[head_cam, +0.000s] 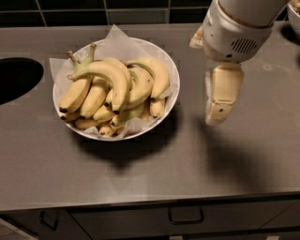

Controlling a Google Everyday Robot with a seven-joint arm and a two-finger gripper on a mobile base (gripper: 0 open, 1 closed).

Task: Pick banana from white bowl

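The white bowl point(157, 48), lined with crinkled white paper, stands on the grey counter left of centre. It holds a heap of yellow bananas. The banana point(110, 70), the longest and most arched one with a greenish stem end, lies on top of the heap, its stem pointing left. My gripper point(219, 96) hangs from its white wrist above the counter, to the right of the bowl and apart from it. It holds nothing.
A dark round opening point(14, 77) is sunk into the counter at the far left. Dark tiles run along the back wall. Drawers with handles point(185, 216) sit below the counter's front edge. A pale rounded object point(295, 14) shows at the top right corner.
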